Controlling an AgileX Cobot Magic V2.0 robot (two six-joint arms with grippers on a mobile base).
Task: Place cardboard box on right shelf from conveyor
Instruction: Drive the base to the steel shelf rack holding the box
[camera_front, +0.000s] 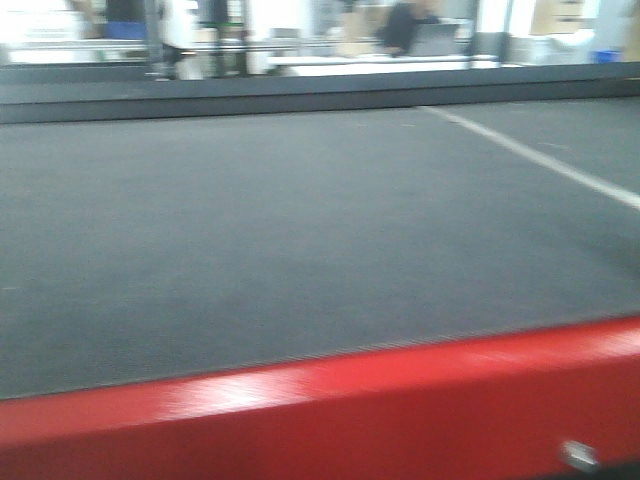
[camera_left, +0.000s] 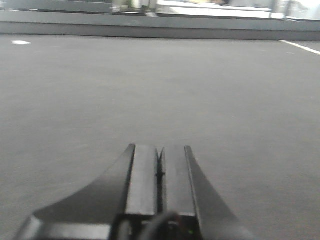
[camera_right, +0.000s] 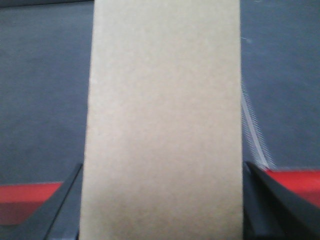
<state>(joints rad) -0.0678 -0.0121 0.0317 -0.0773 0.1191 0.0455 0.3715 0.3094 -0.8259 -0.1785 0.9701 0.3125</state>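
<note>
Black finger bases of the right gripper (camera_right: 162, 165) filled the bottom corners of the right wrist view, one slanting in from each side. Between them sat the cardboard box (camera_right: 162, 100), plain tan and unmarked, its long sides pressed against the inner faces of both fingers (camera_right: 260, 190), so the claw was spread to the width of the box and clamped on it. The box ran up the middle of that view and was cut off at top and bottom, so neither of its ends showed. Either side of it lay the dark grey conveyor (camera_right: 45, 90), with the red front edge (camera_right: 30, 197) showing low down. Whether the box rested on the belt or hung above it could not be told.

The left wrist view showed the left gripper (camera_left: 160, 149) with its two black fingers closed flat against each other, only a thin seam between them, holding nothing. It pointed out over bare grey belt, and whether it touched the belt was unclear.

From the front view, the glossy red edge ran across the bottom, tilted up to the right, with a small blurred metal fitting (camera_front: 580, 455) near its lower right corner. A white line (camera_front: 540, 155) crossed the belt at the right. Beyond the belt's far rail (camera_front: 300, 100), the room was blurred, but a dark-clothed person at a laptop, white tables and boxes could be made out.
</note>
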